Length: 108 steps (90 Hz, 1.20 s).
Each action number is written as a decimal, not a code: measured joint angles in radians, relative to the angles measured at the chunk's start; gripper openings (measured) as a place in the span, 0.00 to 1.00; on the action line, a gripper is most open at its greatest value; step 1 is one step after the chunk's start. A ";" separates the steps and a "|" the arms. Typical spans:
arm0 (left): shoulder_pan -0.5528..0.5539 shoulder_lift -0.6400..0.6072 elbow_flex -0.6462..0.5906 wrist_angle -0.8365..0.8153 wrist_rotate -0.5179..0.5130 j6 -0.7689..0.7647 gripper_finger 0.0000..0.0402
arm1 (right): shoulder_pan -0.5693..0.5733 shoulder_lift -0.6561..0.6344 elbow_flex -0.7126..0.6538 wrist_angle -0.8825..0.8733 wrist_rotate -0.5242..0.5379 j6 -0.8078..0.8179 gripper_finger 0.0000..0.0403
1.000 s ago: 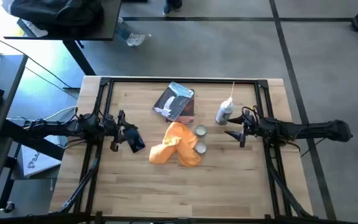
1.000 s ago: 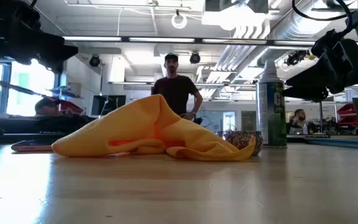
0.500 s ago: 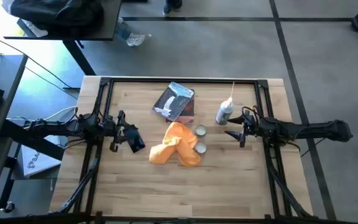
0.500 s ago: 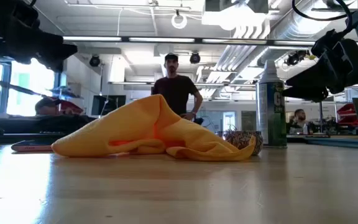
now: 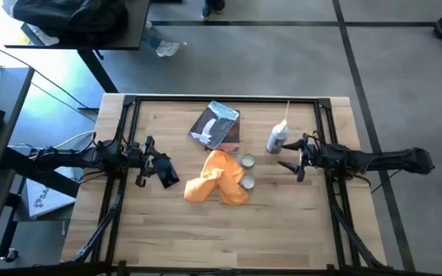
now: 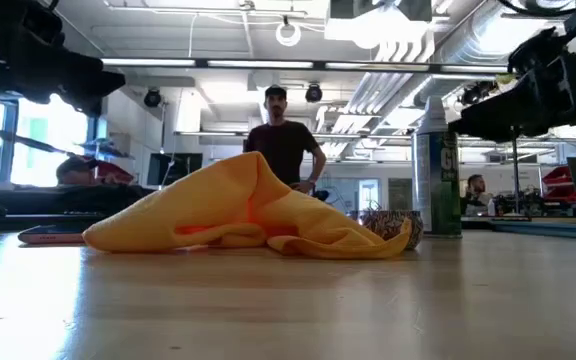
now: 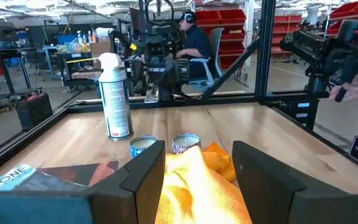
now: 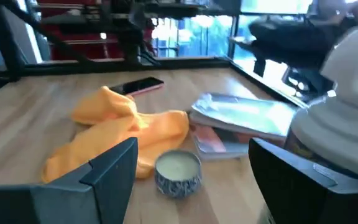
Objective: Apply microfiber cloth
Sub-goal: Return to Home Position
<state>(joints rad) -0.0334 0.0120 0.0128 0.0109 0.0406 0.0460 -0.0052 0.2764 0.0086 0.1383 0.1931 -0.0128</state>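
Orange microfiber cloth (image 5: pixel 219 180) crumpled at worktop (image 5: pixel 282 226) centre. At 9 o'clock left pincer (image 5: pixel 166 175), at 3 o'clock right pincer (image 5: pixel 288 166); both spread wide, empty.

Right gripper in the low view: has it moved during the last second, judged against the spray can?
Yes. The right gripper has risen slightly; its underside now sits higher against the white spray can than before.

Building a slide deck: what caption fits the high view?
Orange microfiber cloth lies crumpled, untouched, between the open left gripper and open right gripper.
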 joint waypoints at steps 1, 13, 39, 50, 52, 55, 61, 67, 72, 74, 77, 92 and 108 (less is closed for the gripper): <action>0.000 0.000 0.000 0.000 0.000 0.000 0.42 | 0.000 -0.003 0.000 0.000 0.003 0.004 0.68; 0.000 0.001 0.000 0.000 0.000 0.000 0.42 | -0.001 -0.040 0.000 -0.003 0.062 0.104 0.68; 0.000 0.001 0.000 0.000 0.000 0.009 0.42 | 0.040 -0.133 0.000 0.010 -0.041 0.132 0.68; 0.000 0.001 0.000 0.001 0.012 0.010 0.42 | 0.055 -0.169 0.000 0.041 0.013 0.095 0.68; 0.000 0.001 0.000 0.002 0.016 0.010 0.42 | 0.057 -0.175 0.000 0.045 0.013 0.083 0.68; 0.000 0.001 0.000 0.003 0.026 0.009 0.42 | 0.060 -0.183 0.000 0.045 0.006 0.067 0.68; 0.000 0.001 0.000 0.005 0.034 0.003 0.42 | 0.066 -0.197 0.000 0.036 -0.017 0.053 0.68; 0.000 0.001 0.000 0.004 0.034 0.004 0.42 | 0.071 -0.200 0.000 0.021 -0.033 0.071 0.68; 0.000 0.001 0.000 0.005 0.034 0.012 0.42 | 0.074 -0.196 0.000 0.015 -0.046 0.106 0.68; 0.000 0.001 0.000 0.005 0.034 0.017 0.42 | 0.074 -0.194 0.000 0.015 -0.048 0.118 0.68; 0.000 0.001 0.000 0.005 0.034 0.020 0.42 | 0.074 -0.193 0.000 0.015 -0.049 0.131 0.68; 0.000 0.001 0.000 0.005 0.033 0.028 0.39 | 0.074 -0.193 0.000 0.007 -0.049 0.143 0.68; 0.000 0.001 0.000 0.003 0.018 0.037 0.23 | 0.074 -0.193 0.000 0.000 -0.049 0.136 0.68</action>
<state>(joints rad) -0.0333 0.0128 0.0128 0.0138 0.0582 0.0833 0.0685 0.0834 0.0086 0.1382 0.1440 0.1234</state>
